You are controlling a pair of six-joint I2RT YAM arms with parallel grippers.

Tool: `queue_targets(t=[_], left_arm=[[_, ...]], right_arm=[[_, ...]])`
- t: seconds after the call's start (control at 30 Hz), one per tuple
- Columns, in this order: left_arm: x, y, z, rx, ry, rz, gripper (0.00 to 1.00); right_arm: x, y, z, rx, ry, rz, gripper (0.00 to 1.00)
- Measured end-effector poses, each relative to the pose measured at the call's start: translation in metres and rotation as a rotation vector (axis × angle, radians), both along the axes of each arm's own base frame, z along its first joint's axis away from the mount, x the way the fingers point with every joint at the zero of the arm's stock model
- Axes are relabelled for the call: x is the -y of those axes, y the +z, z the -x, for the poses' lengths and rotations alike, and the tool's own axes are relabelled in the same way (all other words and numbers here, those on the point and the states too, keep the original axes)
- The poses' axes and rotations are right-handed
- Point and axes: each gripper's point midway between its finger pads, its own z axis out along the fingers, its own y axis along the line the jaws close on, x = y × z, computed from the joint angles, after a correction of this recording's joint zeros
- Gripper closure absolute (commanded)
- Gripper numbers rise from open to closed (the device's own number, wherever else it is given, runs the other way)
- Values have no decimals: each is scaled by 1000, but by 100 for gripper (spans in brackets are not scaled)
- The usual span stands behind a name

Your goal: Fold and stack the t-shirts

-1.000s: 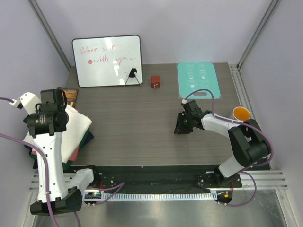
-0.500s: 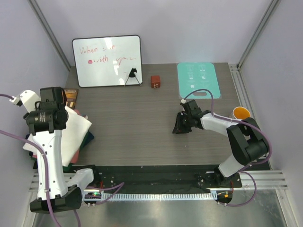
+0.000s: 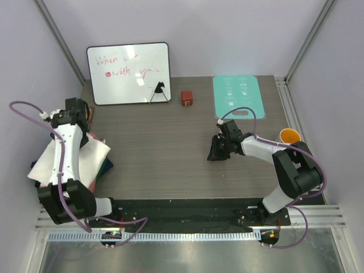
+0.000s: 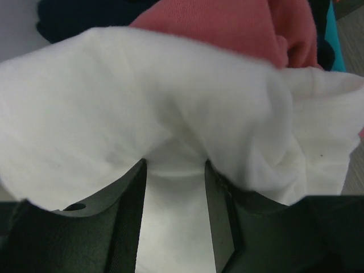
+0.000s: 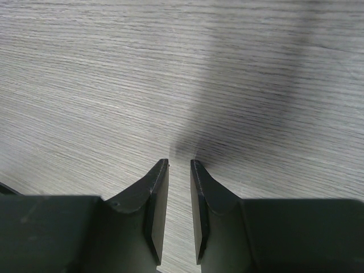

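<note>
The t-shirts lie in a loose pile at the table's left edge. The large white one [image 3: 91,156] [image 4: 170,102] is on top. Salmon-pink cloth [image 4: 227,23] [image 3: 86,186], dark green cloth [image 3: 106,165] and navy cloth [image 4: 74,14] peek out around it. My left gripper [image 3: 84,135] [image 4: 174,165] is above the pile. Its fingers stand apart, white cloth shows beyond the gap and both tips are in plain view. My right gripper [image 3: 213,152] [image 5: 180,162] rests at the table's centre right. It is partly open, with only a thin slit and bare wood under it.
A whiteboard [image 3: 128,73] leans at the back left, with a small red box [image 3: 186,98] beside it. The teal mat [image 3: 236,94] lies at the back right. An orange cup [image 3: 289,136] stands by the right edge. A brown object [image 3: 85,116] sits behind the pile.
The left arm has folded down from its raised pose, bringing its gripper lower over the white shirt. The right arm has barely moved.
</note>
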Motion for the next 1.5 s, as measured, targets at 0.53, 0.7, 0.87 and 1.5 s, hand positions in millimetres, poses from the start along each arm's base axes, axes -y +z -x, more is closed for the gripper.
queue_targets(t=[0.53,0.7,0.87,1.5], left_arm=[[-5,-32,-3,129,52,221,50],[4,26,-47,330,-37,265,53],[51,69,-83,462,-229,313,55],[315,-124,-71,-68,-916,580,51]], right_arm=[[-6,-4,-4,-25,6,-28,72],[-7,-2,-5,-17,5,-31,72],[-7,-2,-5,-15,5,-32,70],[-1,1,-6,31,-10,-5,69]])
